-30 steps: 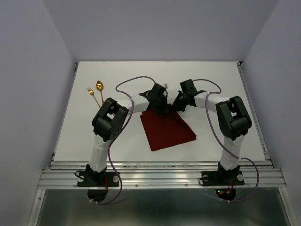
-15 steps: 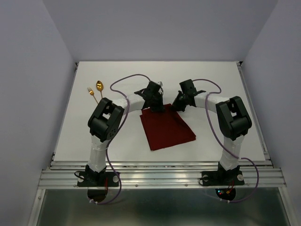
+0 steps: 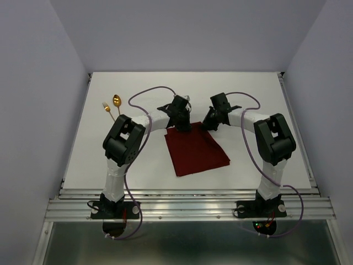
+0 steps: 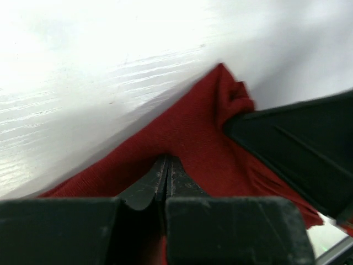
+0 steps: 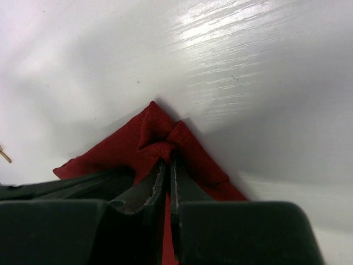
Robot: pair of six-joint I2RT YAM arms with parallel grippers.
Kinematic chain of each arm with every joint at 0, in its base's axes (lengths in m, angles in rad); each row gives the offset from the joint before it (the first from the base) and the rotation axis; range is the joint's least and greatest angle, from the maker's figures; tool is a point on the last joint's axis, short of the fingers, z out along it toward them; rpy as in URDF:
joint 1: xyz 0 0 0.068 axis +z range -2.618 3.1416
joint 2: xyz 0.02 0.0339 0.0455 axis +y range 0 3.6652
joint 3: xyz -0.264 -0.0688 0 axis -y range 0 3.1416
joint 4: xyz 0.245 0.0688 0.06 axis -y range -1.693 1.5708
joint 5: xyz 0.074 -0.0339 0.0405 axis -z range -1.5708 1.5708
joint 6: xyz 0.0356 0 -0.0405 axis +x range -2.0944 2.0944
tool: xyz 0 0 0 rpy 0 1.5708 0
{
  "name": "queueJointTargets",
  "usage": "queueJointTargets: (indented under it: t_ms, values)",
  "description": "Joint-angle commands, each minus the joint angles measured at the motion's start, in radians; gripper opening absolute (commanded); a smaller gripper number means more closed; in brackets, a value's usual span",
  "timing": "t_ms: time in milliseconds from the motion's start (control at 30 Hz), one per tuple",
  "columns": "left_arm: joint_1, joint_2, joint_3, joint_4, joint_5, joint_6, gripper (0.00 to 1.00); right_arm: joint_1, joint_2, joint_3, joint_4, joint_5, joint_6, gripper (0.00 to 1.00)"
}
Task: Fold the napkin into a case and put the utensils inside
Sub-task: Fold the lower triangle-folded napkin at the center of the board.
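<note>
Grippers on two robot arms meet at the far edge of a dark red napkin [image 3: 196,152], which lies on a white table [image 3: 253,99] about midway between the arms. Seen from above, the napkin is a flat four-sided shape turned slightly askew, its near corners free on the table.

The left gripper [image 3: 185,127] comes in from the left and sits near the middle of the cloth's far edge. In the left wrist view its fingers [image 4: 149,187] are pressed together with no gap, and red fabric [image 4: 187,132] is caught at their tips. The dark body of the other gripper fills the right side of that view.

The right gripper [image 3: 207,126] comes in from the right to the far right corner. Its wrist view shows the fingers [image 5: 140,193] likewise closed, pinching a small bunched knot of cloth [image 5: 160,135] that is puckered up off the table.

The two grippers are near each other but apart. A gold spoon [image 3: 116,101] and a gold fork [image 3: 106,108] lie side by side on the table's far left, well apart from the napkin.
</note>
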Motion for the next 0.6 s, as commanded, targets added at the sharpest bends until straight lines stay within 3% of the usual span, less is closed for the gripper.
queueJointTargets:
  t_ms: [0, 567]
  values:
    - [-0.001, 0.04, 0.006, -0.016, -0.002, 0.023, 0.0, 0.005, -0.057, 0.019, -0.035, 0.039, -0.021, 0.01]
    - [-0.001, 0.103, 0.033, -0.016, 0.031, 0.063, 0.0, 0.005, -0.08, 0.083, -0.064, 0.035, -0.019, 0.01]
